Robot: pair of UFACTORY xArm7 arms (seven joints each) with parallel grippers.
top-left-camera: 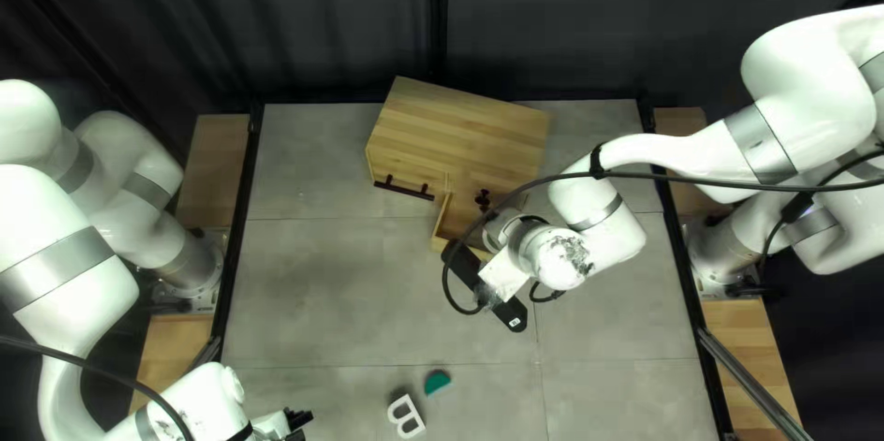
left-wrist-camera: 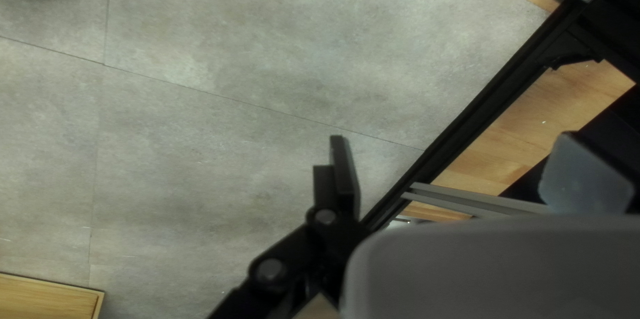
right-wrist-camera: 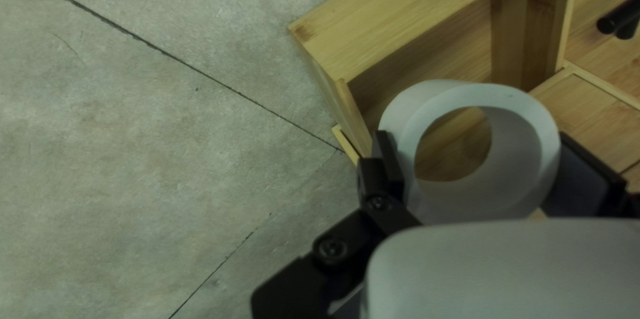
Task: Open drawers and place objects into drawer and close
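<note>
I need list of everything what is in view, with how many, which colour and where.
cabinet: 1, light wood, far part of the table, which is grey
drawers: 2, wood; one closed, one open
drawer handles: 2, black, one per drawer
ring: 1, white, over the open drawer, between the right gripper's fingers
letter B: 1, white, near edge
half-disc: 1, green, beside the letter
curtain: dark, behind the table
side boards: several, wooden
side rails: 2, black
cables: several, black, along arms
arms: 2, white with grey bands, left and right
grippers: 2, black; left open, right shut on the ring
</note>
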